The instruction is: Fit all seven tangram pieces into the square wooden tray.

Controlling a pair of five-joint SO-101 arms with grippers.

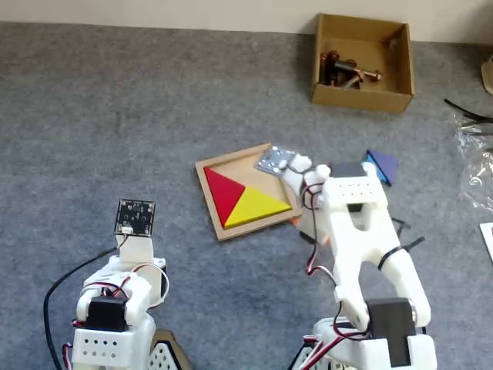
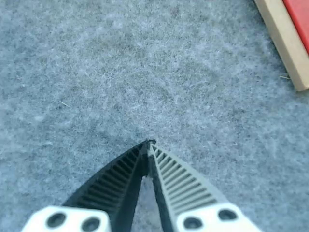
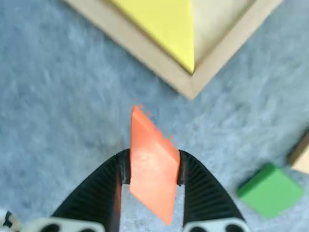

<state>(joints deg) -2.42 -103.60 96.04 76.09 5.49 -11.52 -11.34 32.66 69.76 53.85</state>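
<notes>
The square wooden tray [image 1: 206, 168] lies tilted at mid-table and holds a red triangle [image 1: 222, 193] and a yellow triangle [image 1: 258, 206] side by side. Just off the tray's corner [image 3: 193, 83], my right gripper [image 3: 153, 157] is shut on an orange piece [image 3: 152, 169]. The yellow triangle [image 3: 164, 24] fills that corner. A green piece [image 3: 270, 189] rests on the carpet beside the gripper. A blue piece [image 1: 383, 165] lies right of the right arm [image 1: 350, 212]. My left gripper [image 2: 147, 143] is shut on nothing over bare carpet, left of the tray's edge [image 2: 282, 41].
A cardboard box [image 1: 397, 62] with small metal parts stands at the back right. Plastic wrap and cables [image 1: 476, 146] lie at the right edge. A tan block edge [image 3: 301, 157] sits near the green piece. Grey carpet covers the table.
</notes>
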